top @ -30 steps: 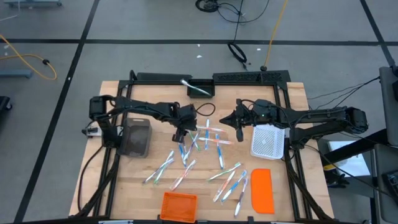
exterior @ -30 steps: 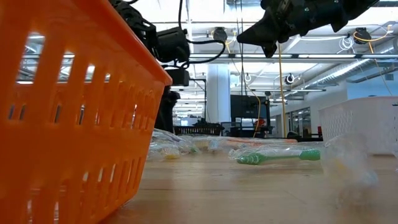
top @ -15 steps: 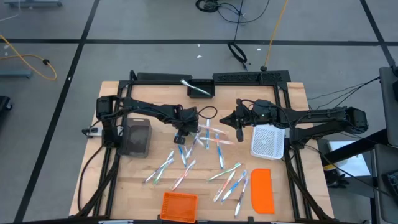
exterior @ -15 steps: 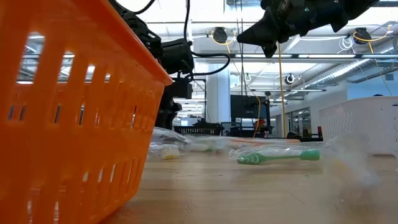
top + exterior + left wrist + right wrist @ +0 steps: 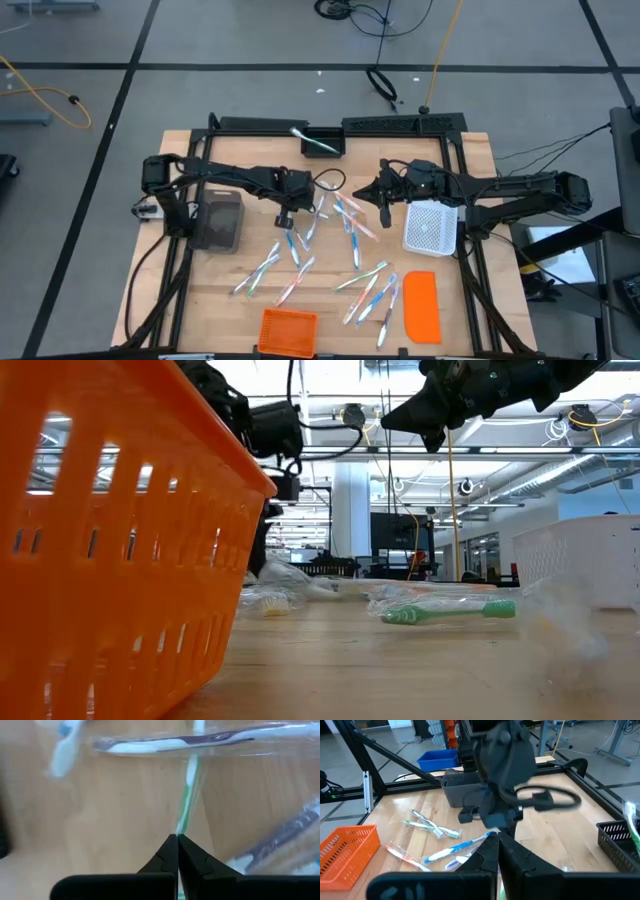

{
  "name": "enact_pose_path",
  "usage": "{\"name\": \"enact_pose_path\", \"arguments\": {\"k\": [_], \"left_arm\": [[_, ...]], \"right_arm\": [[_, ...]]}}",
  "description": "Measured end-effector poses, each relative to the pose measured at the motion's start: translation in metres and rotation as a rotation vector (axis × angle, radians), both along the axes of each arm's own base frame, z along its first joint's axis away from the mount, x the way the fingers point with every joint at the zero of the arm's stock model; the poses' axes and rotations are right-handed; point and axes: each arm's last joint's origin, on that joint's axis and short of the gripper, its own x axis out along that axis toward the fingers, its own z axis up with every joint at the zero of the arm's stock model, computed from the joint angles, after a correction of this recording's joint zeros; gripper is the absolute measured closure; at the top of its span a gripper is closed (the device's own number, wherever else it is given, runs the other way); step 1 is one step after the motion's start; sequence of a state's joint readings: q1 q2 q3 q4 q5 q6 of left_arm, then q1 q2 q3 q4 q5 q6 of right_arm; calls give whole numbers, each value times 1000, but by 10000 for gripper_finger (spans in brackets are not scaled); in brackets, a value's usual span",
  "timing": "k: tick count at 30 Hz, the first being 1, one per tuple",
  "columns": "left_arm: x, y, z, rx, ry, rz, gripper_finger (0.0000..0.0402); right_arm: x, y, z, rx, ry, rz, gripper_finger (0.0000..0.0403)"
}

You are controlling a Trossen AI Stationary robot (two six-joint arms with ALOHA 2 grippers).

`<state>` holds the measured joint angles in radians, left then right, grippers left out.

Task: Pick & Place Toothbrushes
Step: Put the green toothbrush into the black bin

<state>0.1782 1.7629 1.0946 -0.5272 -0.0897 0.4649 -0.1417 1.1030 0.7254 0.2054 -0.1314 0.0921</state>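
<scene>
Toothbrushes scattered over the middle and near part of the wooden worktop, most in clear wrappers: a cluster between the two arms, a few angled toward the orange basket at the near edge, several more beside the flat orange lid. Left gripper low over the left edge of the cluster, jaws clenched tip to tip above a green-striped toothbrush, not holding it, as seen in the left wrist view; a purple-and-white wrapped toothbrush lying across just beyond it, a blue one off to one side. Grey bin just beside the left arm, well apart from the cluster. Right gripper raised above the worktop on the right side of the cluster, jaws clenched and holding nothing, just left of the white mesh basket. Black tray at the far edge with one white toothbrush lying in it. In the low view, orange basket wall filling the left foreground, a green toothbrush flat on the wood at centre, white basket at right, right gripper up high against the ceiling lights.
</scene>
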Motion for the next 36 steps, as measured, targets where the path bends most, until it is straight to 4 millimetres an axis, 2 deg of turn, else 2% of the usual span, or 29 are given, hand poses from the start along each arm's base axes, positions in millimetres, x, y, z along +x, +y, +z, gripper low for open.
{"name": "enact_pose_path", "arguments": {"k": [4,9,14,20,28,32,36], "left_arm": [[-4,-9,15,77,-13,-1,401],[-11,-23,44,172,-94,-13,401],[-16,-38,67,232,-186,-32,401],[-15,-53,76,295,-222,-63,401],[-3,-70,96,303,-319,-101,401],[0,-77,104,321,-349,-143,401],[3,-80,110,325,-400,-149,401]], "right_arm": [[0,0,0,-1,0,0,403],[1,0,-1,-2,-1,0,403],[8,-1,-9,4,28,1,403],[24,-3,-21,4,18,4,403],[41,-4,-36,68,-9,41,400],[45,-4,-43,85,8,71,374],[47,-4,-42,94,-15,89,328]]}}
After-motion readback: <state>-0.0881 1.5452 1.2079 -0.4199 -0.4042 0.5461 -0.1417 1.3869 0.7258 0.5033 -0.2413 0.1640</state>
